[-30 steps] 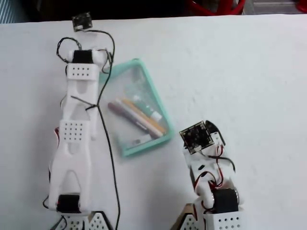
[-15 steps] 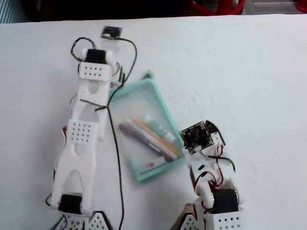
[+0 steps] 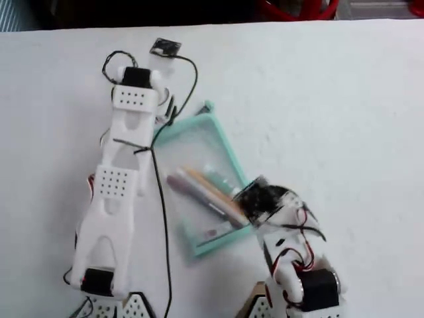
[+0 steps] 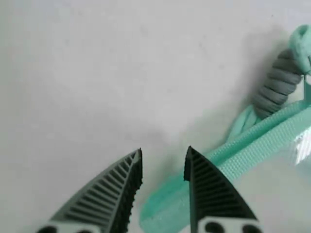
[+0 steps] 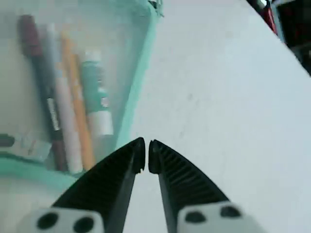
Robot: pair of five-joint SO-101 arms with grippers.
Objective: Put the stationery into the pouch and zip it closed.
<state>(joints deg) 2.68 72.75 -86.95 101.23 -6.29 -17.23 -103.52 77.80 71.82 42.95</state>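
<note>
The teal-edged clear pouch (image 3: 196, 147) lies at the table's middle with several pens and a glue stick (image 3: 207, 191) inside. My left arm (image 3: 126, 132) stretches along its left side. My left gripper (image 4: 163, 165) sits at the pouch's far corner, with the teal edge (image 4: 252, 145) caught between its narrowly parted fingers, and the grey zipper pull (image 4: 278, 87) lies just beyond. My right gripper (image 5: 146, 155) is shut on nothing, low beside the pouch's teal edge (image 5: 141, 68) near the glue stick (image 5: 95, 97). My right arm (image 3: 285, 225) overlaps the pouch's near right corner.
A black cable (image 3: 162, 218) from the left arm runs along the pouch's left side. The white table (image 3: 344, 119) is bare to the right. Its far edge borders a dark area with something red (image 3: 298, 8).
The left arm swung right and the pouch came with it, turning and sliding toward the right arm. In the last half second the right arm moved left, up to the pouch's edge.
</note>
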